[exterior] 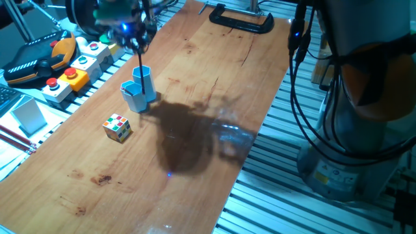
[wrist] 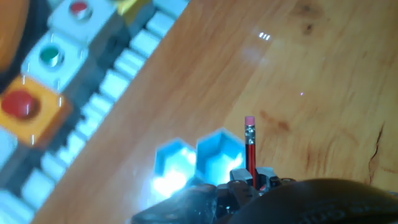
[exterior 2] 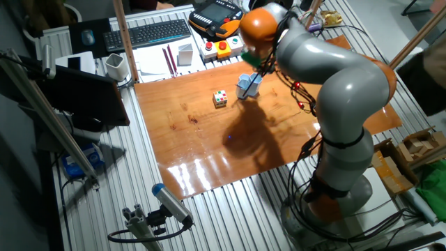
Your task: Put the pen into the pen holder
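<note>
Pincer (wrist: pixel 252 177) grips pen (wrist: pixel 250 146) beside pen holder (wrist: pixel 219 155).

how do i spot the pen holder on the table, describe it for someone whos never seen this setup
Find the wooden table, then the edge nearest the button boxes. Two light-blue hexagonal cups stand touching there, past the colour cube. The pen holder is the taller one, right under the gripper; the shorter cup stands nearer the cube.

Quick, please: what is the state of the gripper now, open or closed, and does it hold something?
Gripper: closed on the pen, above the blue cups.
</note>
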You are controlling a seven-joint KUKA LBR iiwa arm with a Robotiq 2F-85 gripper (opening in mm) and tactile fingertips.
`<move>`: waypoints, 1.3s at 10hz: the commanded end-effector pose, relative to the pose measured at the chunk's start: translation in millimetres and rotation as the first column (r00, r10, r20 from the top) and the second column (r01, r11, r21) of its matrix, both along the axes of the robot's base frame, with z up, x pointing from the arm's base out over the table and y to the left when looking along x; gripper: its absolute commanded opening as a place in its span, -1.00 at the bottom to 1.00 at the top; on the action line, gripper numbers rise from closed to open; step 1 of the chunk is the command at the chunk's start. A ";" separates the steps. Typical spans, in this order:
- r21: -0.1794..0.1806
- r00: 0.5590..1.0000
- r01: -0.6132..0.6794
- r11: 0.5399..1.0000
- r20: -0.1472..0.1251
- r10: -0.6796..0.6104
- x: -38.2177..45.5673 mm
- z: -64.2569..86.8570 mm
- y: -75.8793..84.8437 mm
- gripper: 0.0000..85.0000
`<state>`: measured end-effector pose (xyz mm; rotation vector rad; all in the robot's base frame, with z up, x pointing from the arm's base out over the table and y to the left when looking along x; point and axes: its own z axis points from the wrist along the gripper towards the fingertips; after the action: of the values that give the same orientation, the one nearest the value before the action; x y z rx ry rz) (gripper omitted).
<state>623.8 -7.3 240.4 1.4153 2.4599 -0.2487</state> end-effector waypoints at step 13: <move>-0.089 0.965 0.253 0.963 0.095 -0.245 2.9 10.0 -72.9 -0.98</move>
<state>626.5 -80.4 250.5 1.6546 2.1686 -0.3544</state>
